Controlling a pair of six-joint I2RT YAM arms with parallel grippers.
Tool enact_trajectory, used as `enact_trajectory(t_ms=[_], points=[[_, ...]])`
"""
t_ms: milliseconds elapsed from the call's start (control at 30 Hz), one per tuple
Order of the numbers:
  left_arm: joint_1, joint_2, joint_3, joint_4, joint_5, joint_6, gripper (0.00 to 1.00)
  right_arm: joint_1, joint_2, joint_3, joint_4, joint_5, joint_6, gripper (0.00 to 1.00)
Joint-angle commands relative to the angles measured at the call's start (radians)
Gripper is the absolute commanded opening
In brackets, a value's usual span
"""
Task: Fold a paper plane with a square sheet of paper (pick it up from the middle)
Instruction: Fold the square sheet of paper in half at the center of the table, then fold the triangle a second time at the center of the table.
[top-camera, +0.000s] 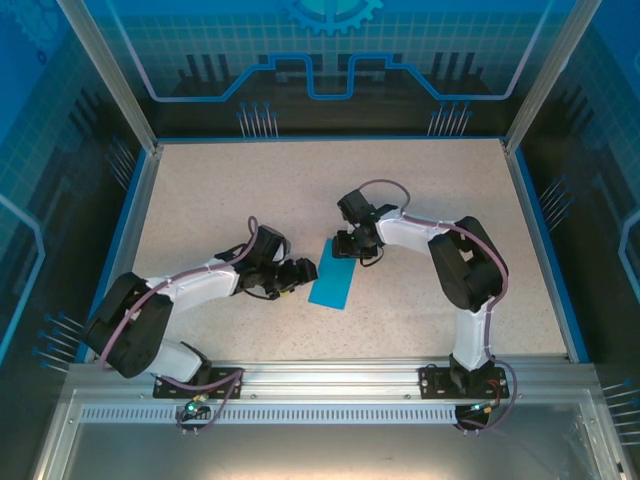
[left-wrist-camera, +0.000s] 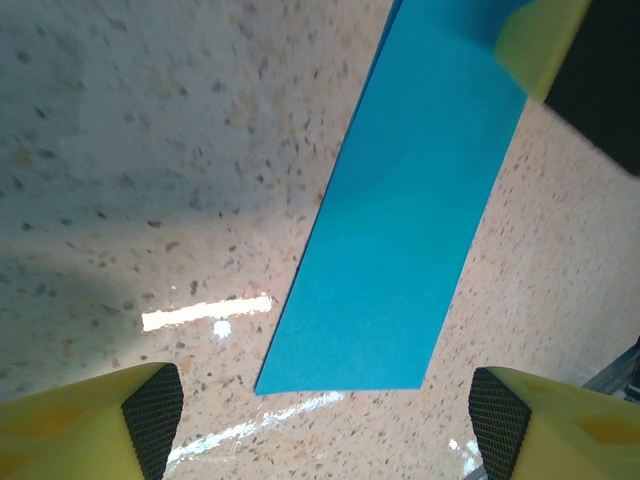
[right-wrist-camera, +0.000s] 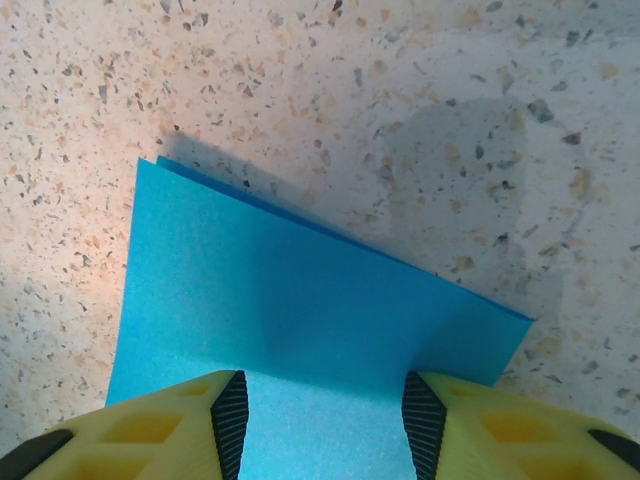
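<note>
The square sheet of paper (top-camera: 332, 282), bright blue, lies on the speckled table folded in two as a narrow rectangle; it does not have the form of a paper plane. Two layers show at its far corner in the right wrist view, on the paper (right-wrist-camera: 300, 300). My right gripper (top-camera: 355, 250) stands over the sheet's far end, open, its fingertips (right-wrist-camera: 230, 420) apart with the paper flat beneath them. My left gripper (top-camera: 303, 272) is at the sheet's left side, wide open. In the left wrist view the paper (left-wrist-camera: 400, 230) ends just ahead of the left gripper (left-wrist-camera: 325, 420).
The table (top-camera: 250, 190) has a blue rim and clear enclosure walls on three sides. A metal rail (top-camera: 320, 380) with both arm bases runs along the near edge. A yellow finger of the right gripper (left-wrist-camera: 540, 40) shows at the top right of the left wrist view.
</note>
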Motion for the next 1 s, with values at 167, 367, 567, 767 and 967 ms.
enact_trajectory(t_ms=[167, 367, 567, 767, 967], points=[[-0.031, 0.047, 0.032, 0.034, 0.141, 0.022, 0.8, -0.042, 0.045, -0.059, 0.039, -0.066, 0.008, 0.48], [-0.044, 0.056, 0.028, 0.016, 0.142, 0.02, 0.8, -0.065, 0.046, -0.088, 0.069, -0.107, 0.027, 0.48], [-0.05, 0.083, 0.036, 0.035, 0.158, 0.009, 0.8, -0.072, 0.051, -0.096, 0.079, -0.118, 0.03, 0.48], [-0.05, 0.092, 0.032, 0.09, 0.175, -0.011, 0.76, -0.072, 0.051, -0.103, 0.083, -0.122, 0.03, 0.47], [-0.051, 0.095, 0.036, 0.13, 0.192, -0.024, 0.67, -0.072, 0.049, -0.105, 0.085, -0.124, 0.028, 0.47]])
